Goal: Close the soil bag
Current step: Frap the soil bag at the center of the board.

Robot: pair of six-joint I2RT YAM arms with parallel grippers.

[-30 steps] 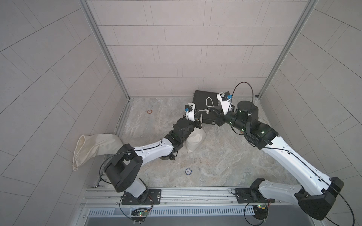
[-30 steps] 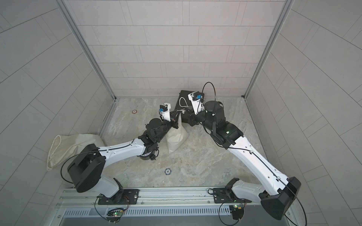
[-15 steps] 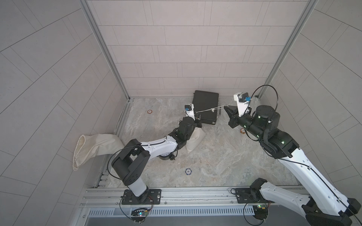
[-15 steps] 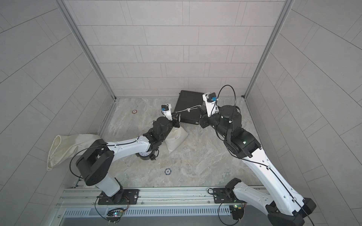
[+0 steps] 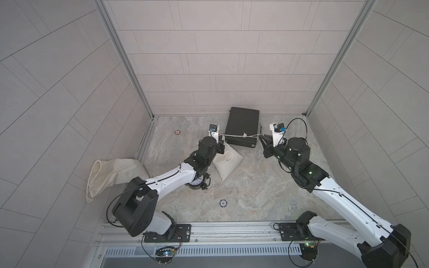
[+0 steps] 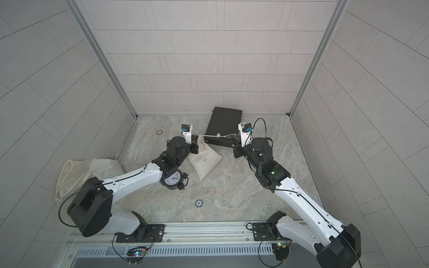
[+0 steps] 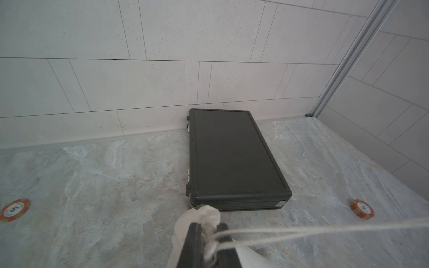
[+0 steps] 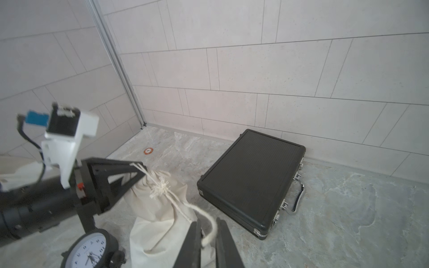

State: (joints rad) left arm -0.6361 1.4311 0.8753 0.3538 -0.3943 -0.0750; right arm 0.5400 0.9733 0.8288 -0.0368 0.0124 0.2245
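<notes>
The soil bag (image 5: 228, 160) (image 6: 205, 160) is a cream cloth sack lying on the stone floor. My left gripper (image 7: 207, 226) (image 5: 221, 145) is shut on its bunched neck (image 7: 206, 214). A white drawstring (image 5: 243, 135) (image 7: 301, 230) with a frayed knot (image 8: 160, 186) stretches from the neck over to my right gripper (image 8: 208, 222) (image 5: 261, 138). The right fingers stand slightly apart. The cord's end (image 8: 210, 232) curls loosely in the gap between them.
A black case (image 5: 242, 130) lies against the back wall, behind the cord. A small clock (image 5: 197, 183) stands under my left arm. Poker chips (image 5: 223, 203) (image 5: 177, 132) (image 7: 362, 208) dot the floor. Another cream sack (image 5: 109, 174) slumps at the left wall.
My right arm swung out to the right, drawing the cord long, then eased back a little. Its jaws went from shut to slightly parted. The left gripper kept its hold on the neck.
</notes>
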